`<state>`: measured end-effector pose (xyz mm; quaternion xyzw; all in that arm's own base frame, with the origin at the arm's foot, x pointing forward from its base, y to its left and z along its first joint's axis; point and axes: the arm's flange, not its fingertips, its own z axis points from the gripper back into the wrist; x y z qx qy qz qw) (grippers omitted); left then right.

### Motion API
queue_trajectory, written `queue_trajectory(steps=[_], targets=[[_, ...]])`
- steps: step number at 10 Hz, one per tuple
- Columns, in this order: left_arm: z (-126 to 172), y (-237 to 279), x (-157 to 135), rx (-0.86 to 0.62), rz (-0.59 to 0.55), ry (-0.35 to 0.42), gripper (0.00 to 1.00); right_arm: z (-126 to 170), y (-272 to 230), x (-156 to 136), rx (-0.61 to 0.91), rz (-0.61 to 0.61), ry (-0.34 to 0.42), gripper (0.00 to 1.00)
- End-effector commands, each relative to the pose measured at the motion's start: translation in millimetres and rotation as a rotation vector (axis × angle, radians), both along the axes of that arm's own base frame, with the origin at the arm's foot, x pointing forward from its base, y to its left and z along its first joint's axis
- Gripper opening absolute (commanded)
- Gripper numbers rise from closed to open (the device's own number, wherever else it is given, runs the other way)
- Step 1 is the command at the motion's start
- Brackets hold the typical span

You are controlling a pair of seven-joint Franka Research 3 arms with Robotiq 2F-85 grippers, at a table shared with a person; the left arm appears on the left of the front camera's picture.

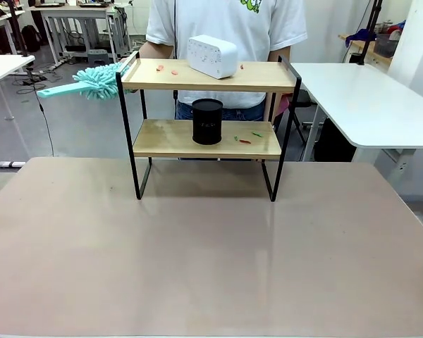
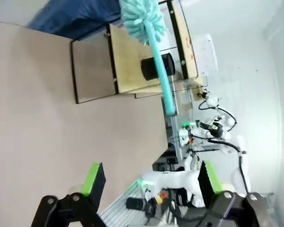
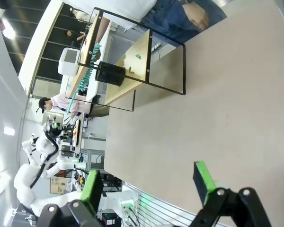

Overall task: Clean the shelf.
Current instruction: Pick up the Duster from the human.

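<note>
**A:** What are the pincers doing?

**B:** The left gripper (image 2: 154, 182) is hanging spread wide, with nothing between its pads. The right gripper (image 3: 147, 184) is gaping empty too. Both are looking out across the table (image 1: 211, 246).

**A:** And the shelf (image 1: 268, 76)?

**B:** It is standing ahead of both, well apart from them, at the middle of the table's far edge. Its long side is running along that edge. Crumbs (image 1: 244, 141) are lying on both boards, near a white box (image 1: 212, 55) on top and a black can (image 1: 207, 121) below.

**A:** Which arm is nearer the work?

**B:** A teal duster (image 1: 97, 79) is poking in at the shelf's left end, so the left arm, I'd judge. I cannot tell what is holding the duster.
</note>
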<state>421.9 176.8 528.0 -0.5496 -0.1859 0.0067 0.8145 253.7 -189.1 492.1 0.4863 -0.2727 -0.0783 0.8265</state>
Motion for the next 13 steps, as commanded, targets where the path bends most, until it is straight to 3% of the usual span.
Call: queue_trajectory(steps=[1, 3, 5, 9, 13], targets=[[12, 3, 62, -0.003, -0.034, 0.093, 1.0, 1, 0, 2, 0.004, 0.006, -0.037, 1.0], [0, -24, 115, -0.058, -0.098, 0.183, 1.0, 1, 0, 2, 0.004, 0.006, -0.037, 1.0], [-14, -47, 139, -0.108, -0.156, 0.224, 1.0, 1, 0, 2, 0.004, 0.006, -0.037, 1.0], [-33, -69, 137, -0.196, -0.303, 0.236, 1.0, 1, 0, 2, 0.004, 0.006, -0.037, 1.0], [-40, -80, 126, -0.203, -0.348, 0.248, 1.0, 1, 0, 2, 0.004, 0.006, -0.037, 1.0]])
